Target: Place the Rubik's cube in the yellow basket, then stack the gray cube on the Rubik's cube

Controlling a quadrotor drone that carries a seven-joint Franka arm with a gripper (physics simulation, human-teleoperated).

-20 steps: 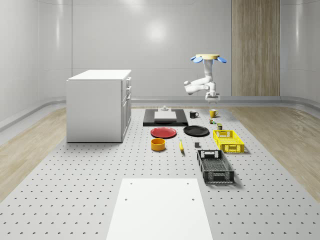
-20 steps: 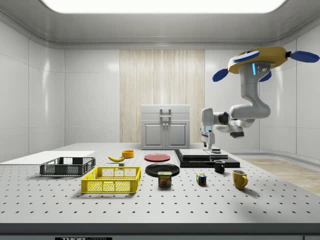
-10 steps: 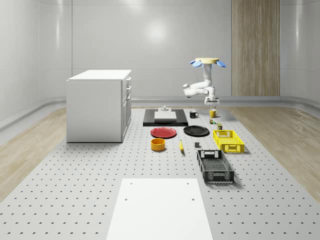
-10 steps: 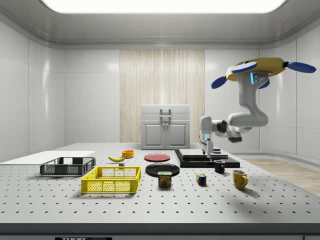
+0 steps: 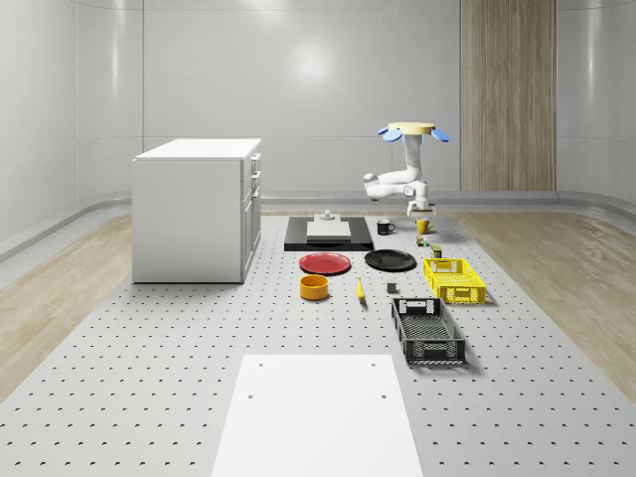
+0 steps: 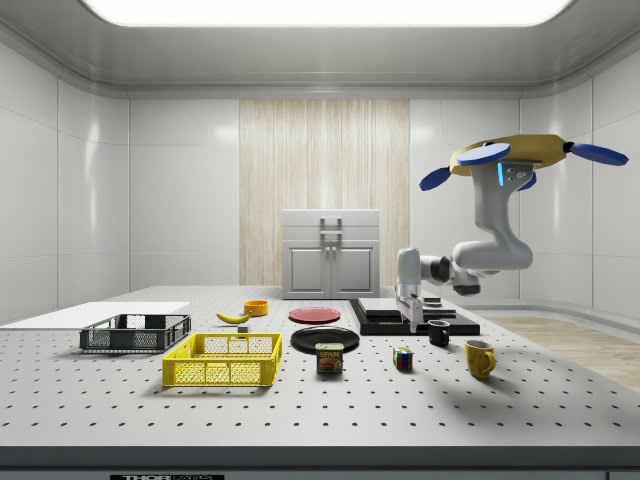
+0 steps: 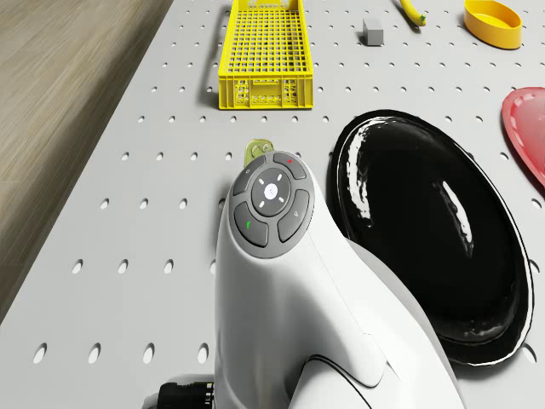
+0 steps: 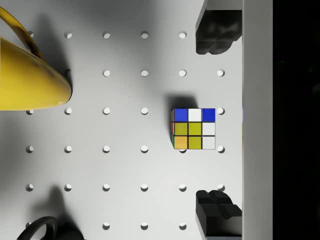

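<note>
Nothing is done yet; the Rubik's cube (image 8: 194, 129) sits mid-frame on the table (image 8: 125, 130), under the released gripper (image 8: 215, 120); the drone (image 6: 515, 158) hovers above; the yellow basket (image 6: 225, 360) waits lower left.

Simulated lab test room: perforated optical-breadboard table (image 5: 149, 378), white panel walls (image 5: 298, 89) with a wood-panelled section, white cabinet (image 5: 194, 209), ceiling light panel (image 6: 320, 10).

Drone and arm sink lower

The drone (image 6: 520, 160) now hovers nearer the tabletop (image 6: 300, 400), and the gripper (image 6: 410, 322) hangs closer above the Rubik's cube (image 6: 403, 359).
</note>
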